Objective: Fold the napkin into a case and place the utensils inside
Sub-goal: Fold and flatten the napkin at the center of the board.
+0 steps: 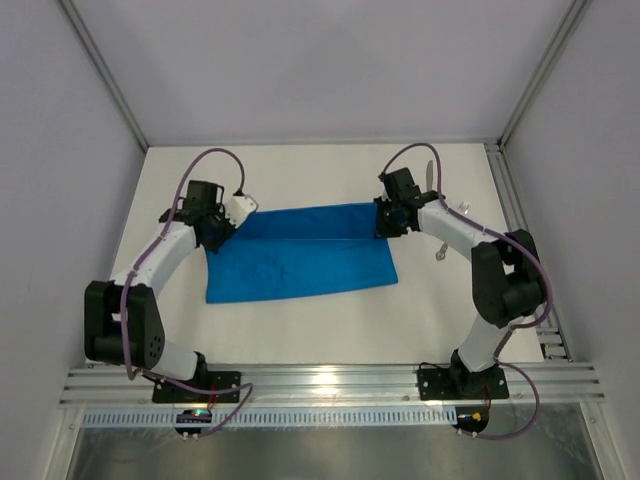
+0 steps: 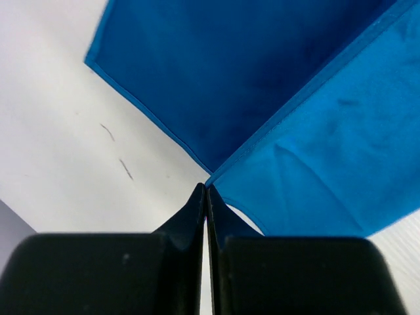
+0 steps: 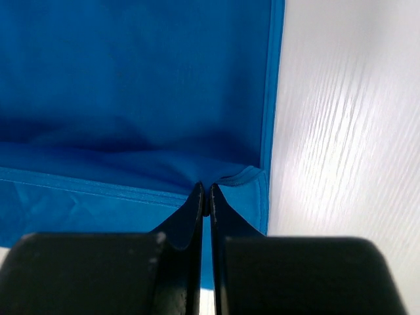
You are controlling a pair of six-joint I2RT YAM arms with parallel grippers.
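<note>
Two claws tight on one blue napkin (image 1: pixel 300 258) (a single lengthwise fold): left claw (image 2: pixel 207 191), right claw (image 3: pixel 205 195).

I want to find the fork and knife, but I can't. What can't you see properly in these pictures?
Utensils: top view, mostly hidden behind the right arm; too small to tell fork from knife; outside both wrist views.
Napkin corners: pinched out of sight inside the shut left gripper and right gripper.
</note>
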